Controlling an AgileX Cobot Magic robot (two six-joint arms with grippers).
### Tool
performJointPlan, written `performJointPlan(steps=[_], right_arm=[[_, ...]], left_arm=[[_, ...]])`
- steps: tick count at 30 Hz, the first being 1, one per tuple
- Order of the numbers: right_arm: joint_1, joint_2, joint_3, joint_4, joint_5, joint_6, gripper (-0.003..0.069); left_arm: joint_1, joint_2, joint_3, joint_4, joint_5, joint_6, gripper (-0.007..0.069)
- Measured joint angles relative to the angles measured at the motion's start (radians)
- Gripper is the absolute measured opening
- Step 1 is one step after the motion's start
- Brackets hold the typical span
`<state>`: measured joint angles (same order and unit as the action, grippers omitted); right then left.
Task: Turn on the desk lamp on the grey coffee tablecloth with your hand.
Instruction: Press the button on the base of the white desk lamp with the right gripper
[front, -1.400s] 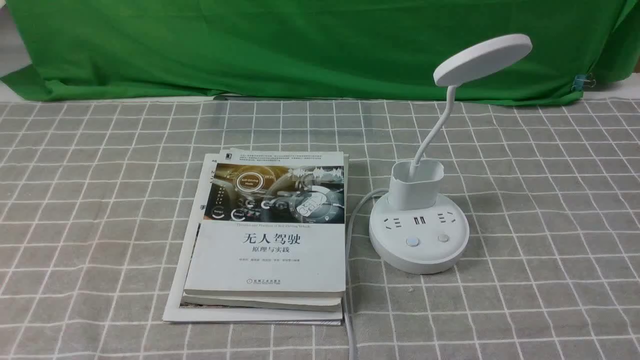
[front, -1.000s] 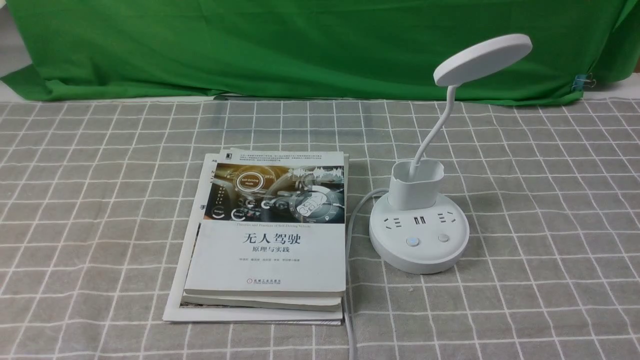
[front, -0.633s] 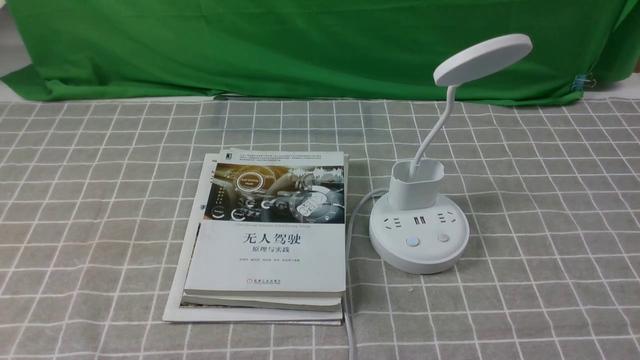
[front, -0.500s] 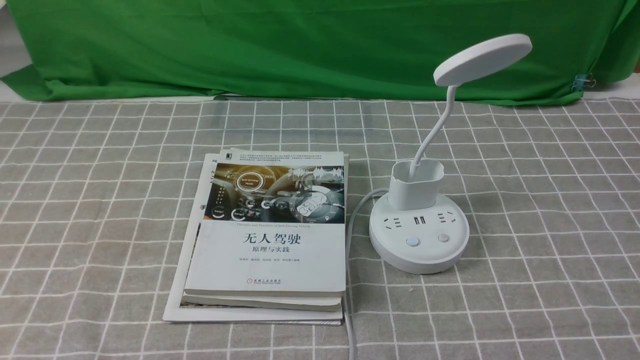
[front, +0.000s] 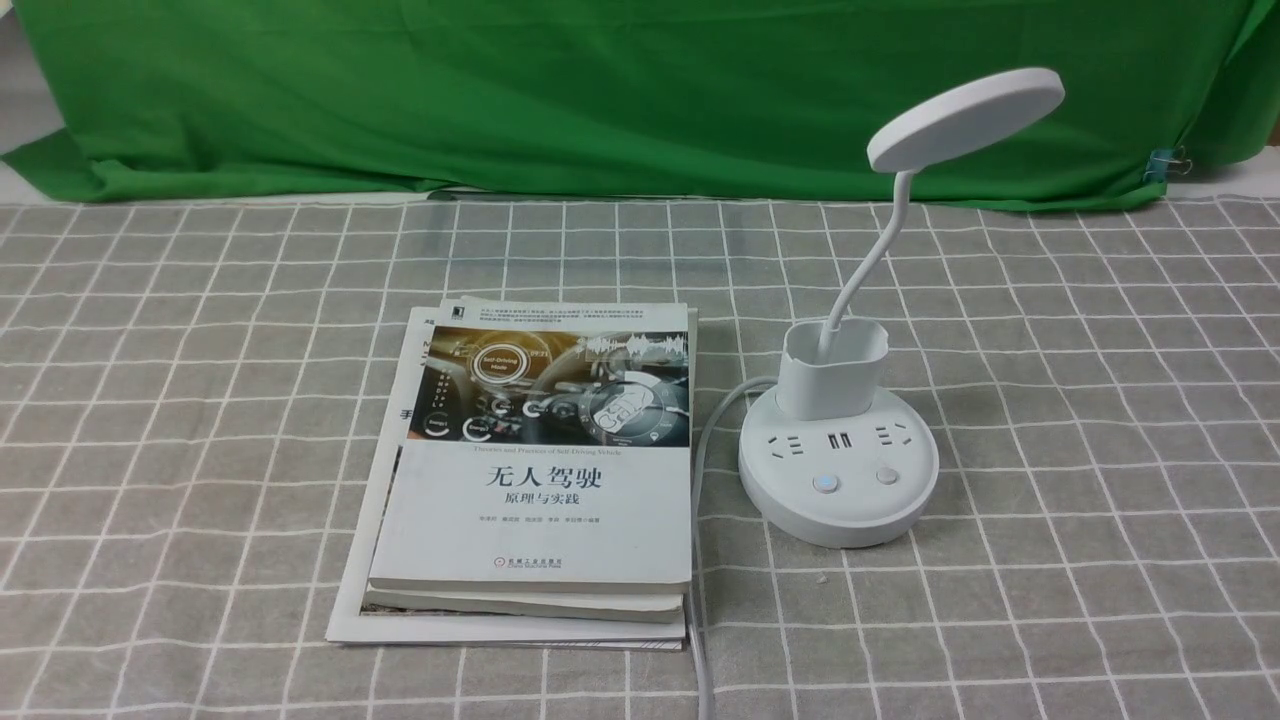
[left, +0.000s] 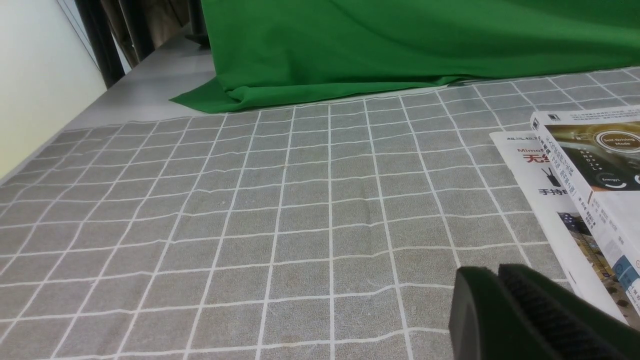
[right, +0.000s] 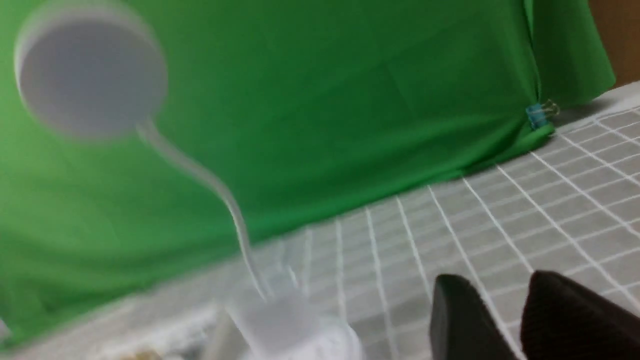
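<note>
The white desk lamp (front: 838, 480) stands on the grey coffee tablecloth (front: 200, 400) at centre right. Its disc head (front: 965, 118) is unlit, and two round buttons (front: 825, 484) sit on the front of the base. Neither arm shows in the front view. My left gripper (left: 497, 270) is shut and empty, low over the cloth (left: 300, 200) beside the books. My right gripper (right: 500, 287) has its fingers apart and holds nothing. Its view is blurred, with the lamp (right: 90, 75) ahead of it and apart from it.
A stack of books (front: 540, 470) lies to the left of the lamp, and it also shows in the left wrist view (left: 590, 165). The lamp's white cable (front: 700, 480) runs between books and base to the front edge. A green cloth (front: 600, 90) hangs behind, with a blue clip (front: 1160, 162).
</note>
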<state>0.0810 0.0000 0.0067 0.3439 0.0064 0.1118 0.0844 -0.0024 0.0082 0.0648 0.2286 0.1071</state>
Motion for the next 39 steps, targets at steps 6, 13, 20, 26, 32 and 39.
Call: performJointPlan(steps=[6,13,20,26,32,39], right_arm=[[0.000,0.000,0.000,0.012,-0.067,0.128,0.0232],[0.036,0.110,-0.146,0.015,0.160,-0.010,0.0077],[0.072,0.615,-0.553,-0.016,0.613,-0.290,0.0036],[0.077,1.049,-0.767,-0.024,0.755,-0.360,0.0036],[0.204,1.373,-0.952,-0.065,0.748,-0.369,0.0035],[0.275,1.675,-1.152,-0.097,0.746,-0.385,0.0035]], left_arm=[[0.000,0.000,0.000,0.000,0.000,0.000,0.0019],[0.000,0.000,0.000,0.000,0.000,0.000,0.0019],[0.000,0.000,0.000,0.000,0.000,0.000,0.0019],[0.000,0.000,0.000,0.000,0.000,0.000,0.0019],[0.000,0.000,0.000,0.000,0.000,0.000,0.0019],[0.000,0.000,0.000,0.000,0.000,0.000,0.0019]])
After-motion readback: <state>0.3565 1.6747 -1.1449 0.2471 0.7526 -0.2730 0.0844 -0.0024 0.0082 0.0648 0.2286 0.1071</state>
